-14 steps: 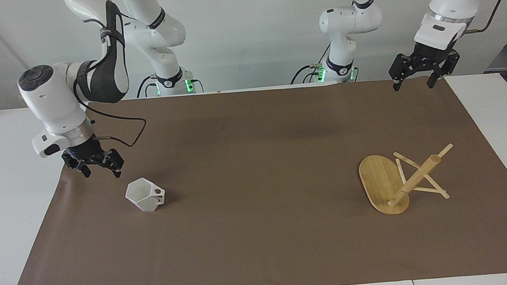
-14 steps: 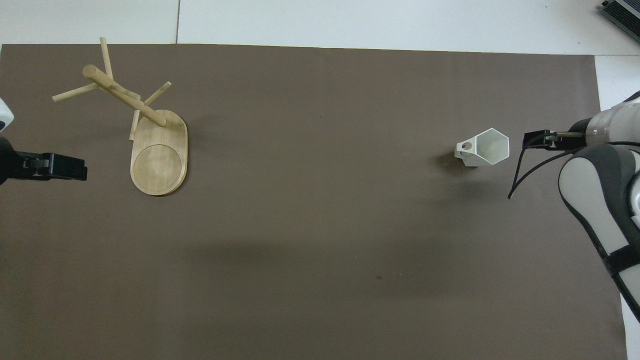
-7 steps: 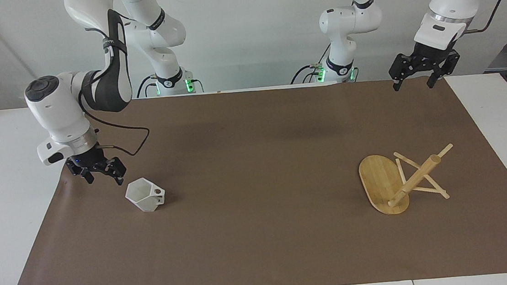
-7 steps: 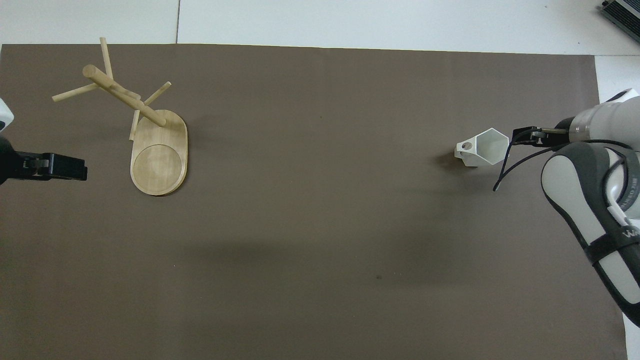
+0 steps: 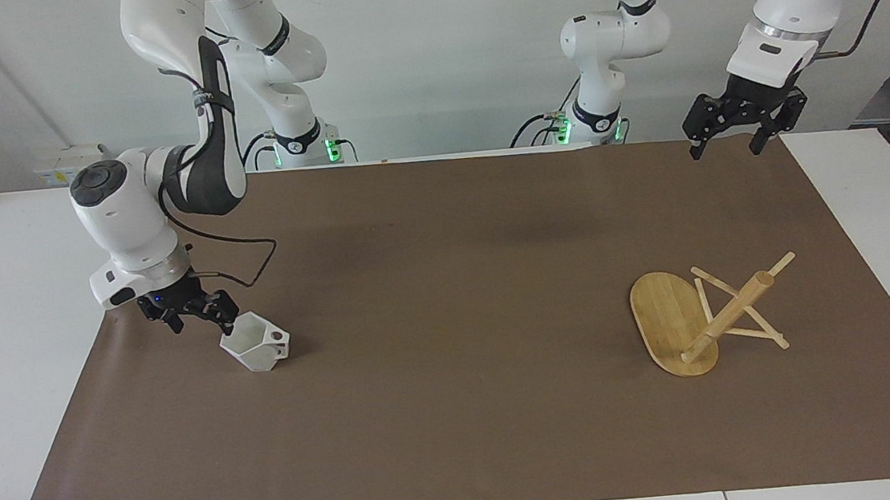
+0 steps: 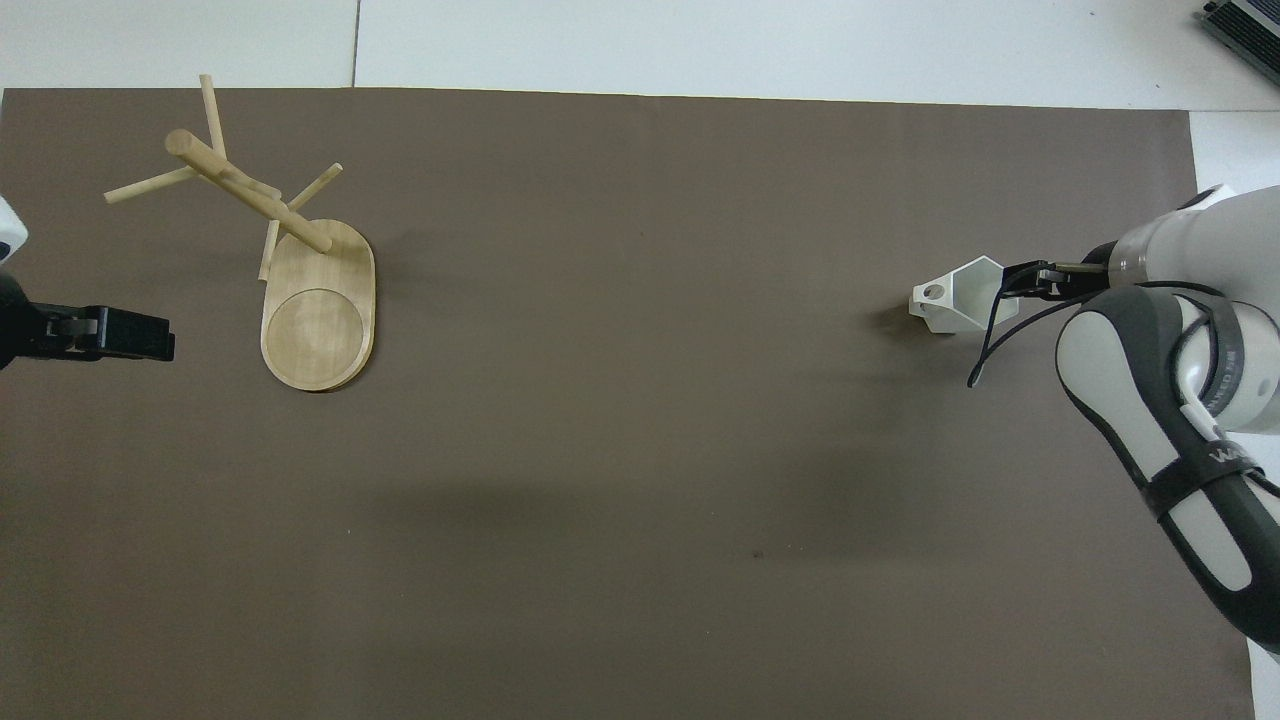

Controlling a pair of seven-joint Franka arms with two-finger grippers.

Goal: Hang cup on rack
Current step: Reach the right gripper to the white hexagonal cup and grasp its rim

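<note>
The cup (image 5: 257, 348) stands upright on the brown mat (image 5: 449, 298) toward the right arm's end of the desk (image 5: 0, 321), its open hexagonal rim up and its pierced handle pointing toward the middle of the mat. It sits where it sat a second ago; it has not shifted.

What has changed is the right gripper (image 5: 198, 319). A second ago it hung over the mat's edge, clearly apart from the cup; half a second ago it was closer; now it has come down and in, and one of its fingers (image 5: 226, 323) is right at the cup's rim on the side away from the handle. The fingers are spread apart, with nothing between them. Whether that finger actually touches the rim I cannot tell. In the overhead view the right arm's wrist now overlaps the edge of the cup (image 6: 962, 295), where before it stood clear of it.

The rack (image 5: 700, 316) stands well apart from the cup, toward the left arm's end of the desk, its oval base flat on the mat and its post with the peg sticks rising from it; it is unchanged.

The left gripper (image 5: 725, 138) waits in the air over the mat's end nearest its own base, fingers apart, holding nothing, just as it did a second ago.
</note>
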